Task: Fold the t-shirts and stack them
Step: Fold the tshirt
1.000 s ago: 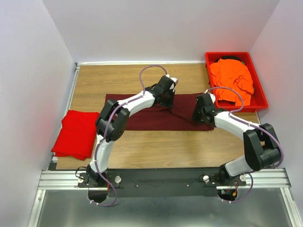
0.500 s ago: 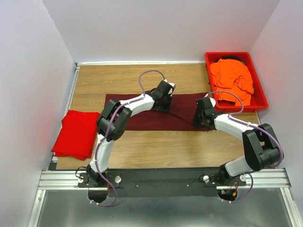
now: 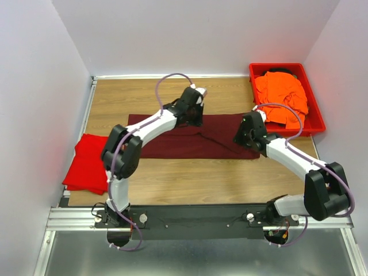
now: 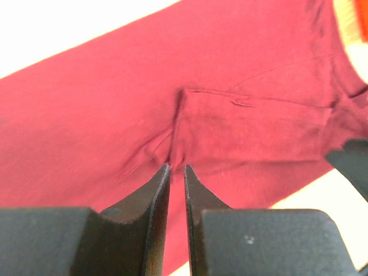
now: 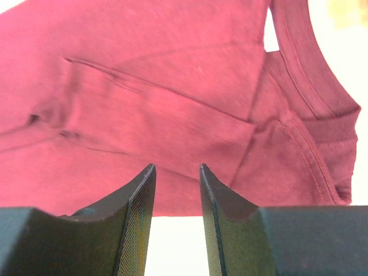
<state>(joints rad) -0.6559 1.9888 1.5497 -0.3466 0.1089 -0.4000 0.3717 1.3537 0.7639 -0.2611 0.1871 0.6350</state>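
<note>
Wooden table [image 3: 172, 184]: left gripper [image 4: 177, 167] hovers over flat-lying maroon t-shirt [image 3: 190, 146].

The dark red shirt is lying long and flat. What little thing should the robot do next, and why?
Probably lower the right gripper and close its fingers on the maroon t-shirt beneath them. The left gripper looks shut on nothing above the cloth, and the right fingers hang open, so no spot is held for folding.

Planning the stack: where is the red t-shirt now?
Top view: the red t-shirt lies folded at the table's left edge, just left of the maroon t-shirt.
</note>
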